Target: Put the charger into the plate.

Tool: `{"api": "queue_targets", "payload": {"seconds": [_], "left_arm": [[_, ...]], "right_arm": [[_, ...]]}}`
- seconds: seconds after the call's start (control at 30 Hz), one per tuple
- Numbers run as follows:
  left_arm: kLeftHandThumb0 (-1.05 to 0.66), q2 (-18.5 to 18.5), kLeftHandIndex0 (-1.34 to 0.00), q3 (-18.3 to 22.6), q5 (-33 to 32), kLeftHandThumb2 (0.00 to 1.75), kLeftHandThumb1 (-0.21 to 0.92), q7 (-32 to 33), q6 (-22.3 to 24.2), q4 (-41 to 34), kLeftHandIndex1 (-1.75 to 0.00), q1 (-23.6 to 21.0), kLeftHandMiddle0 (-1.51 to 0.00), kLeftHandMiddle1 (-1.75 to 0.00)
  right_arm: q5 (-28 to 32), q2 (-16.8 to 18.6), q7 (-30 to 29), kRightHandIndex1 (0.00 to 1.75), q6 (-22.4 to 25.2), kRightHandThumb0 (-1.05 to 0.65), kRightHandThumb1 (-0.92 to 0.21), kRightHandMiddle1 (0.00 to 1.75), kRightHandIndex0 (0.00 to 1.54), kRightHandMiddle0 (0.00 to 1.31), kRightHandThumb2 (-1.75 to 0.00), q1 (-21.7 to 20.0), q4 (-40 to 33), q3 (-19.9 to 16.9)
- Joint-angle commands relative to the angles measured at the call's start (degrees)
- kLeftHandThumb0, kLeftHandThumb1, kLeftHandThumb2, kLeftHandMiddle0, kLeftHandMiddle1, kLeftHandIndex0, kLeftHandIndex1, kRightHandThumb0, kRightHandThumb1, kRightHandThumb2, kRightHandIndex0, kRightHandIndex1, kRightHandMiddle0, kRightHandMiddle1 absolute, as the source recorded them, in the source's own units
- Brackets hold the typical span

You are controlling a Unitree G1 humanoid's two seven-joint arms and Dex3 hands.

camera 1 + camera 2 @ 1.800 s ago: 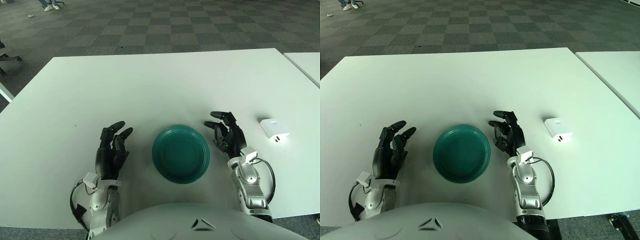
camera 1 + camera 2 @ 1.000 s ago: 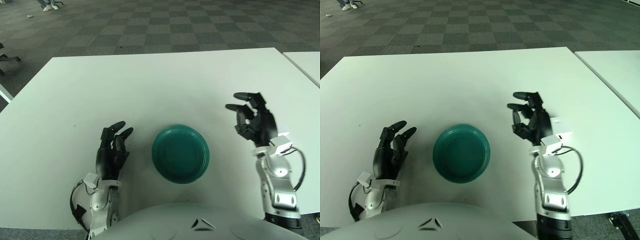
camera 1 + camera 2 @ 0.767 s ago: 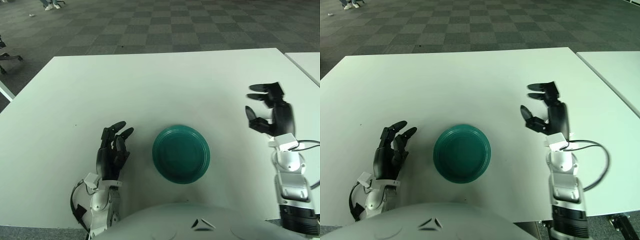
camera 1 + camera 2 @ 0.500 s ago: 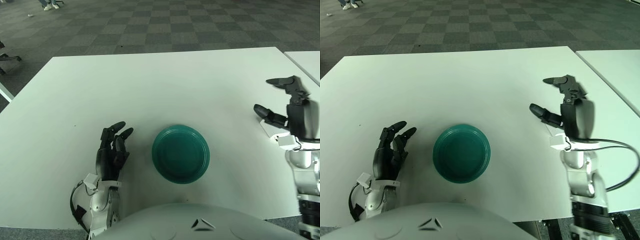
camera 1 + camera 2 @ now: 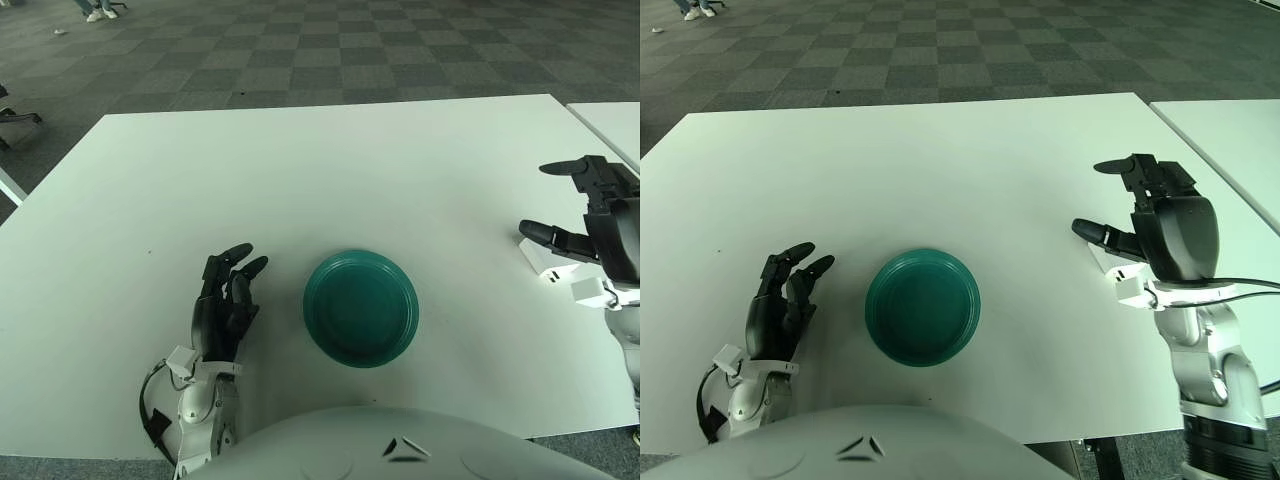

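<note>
Right hand point(image 5: 1160, 225) now raised off the table point(image 5: 330, 170) and swung away from the plate's point(image 5: 361, 308) right edge toward the robot's right. Fingers point(image 5: 1132, 165) partly open, thumb and forefinger apart, poised directly over the white charger point(image 5: 545, 262). Charger now partly covered by the hand, its left side and slotted front face still visible.
</note>
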Motion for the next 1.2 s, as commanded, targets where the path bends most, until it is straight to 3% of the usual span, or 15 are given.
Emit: {"api": "queue_targets", "payload": {"seconds": [0.0, 0.27, 0.47, 0.67, 1.17], "left_arm": [[-0.85, 0.83, -0.17, 0.69, -0.57, 0.73, 0.92, -0.48, 1.80, 0.88, -1.22, 0.98, -0.32, -1.00], [-0.84, 1.54, -0.17, 1.08, -1.12, 0.74, 0.92, -1.03, 2.69, 0.41, -1.21, 0.96, -0.31, -1.00], [-0.85, 1.96, -0.16, 1.30, -1.11, 0.74, 0.92, -1.60, 2.53, 0.42, -1.20, 0.96, -0.32, -1.01], [-0.84, 2.38, -0.16, 1.55, -1.19, 0.75, 0.92, -1.77, 2.65, 0.26, -1.20, 1.07, -0.32, -1.01], [-0.83, 2.92, -0.17, 2.62, -0.95, 0.75, 0.92, -1.30, 3.19, 0.40, -1.20, 0.63, -0.30, -0.98]], "right_arm": [[1.30, -2.32, 4.42, 0.44, 2.63, -0.79, -0.92, 1.00, 0.34, 0.02, -0.50, 1.92, 0.22, -1.59], [1.63, -1.24, 9.62, 0.29, 7.78, -0.82, -0.92, 0.95, 0.35, 0.00, -0.43, 3.97, -3.05, -0.70], [-1.58, -2.04, 5.95, 0.25, 7.81, -0.81, -0.92, 0.88, 0.35, 0.00, -0.41, 1.41, 10.29, 3.53], [-1.65, -2.53, 3.69, 0.22, 7.70, -0.81, -0.92, 0.84, 0.35, 0.00, -0.41, 0.43, 13.13, 5.18], [-0.98, -2.86, 5.04, 0.21, 12.61, -0.82, -0.92, 0.86, 0.39, 0.00, -0.41, -0.36, 17.21, 8.03]]}}
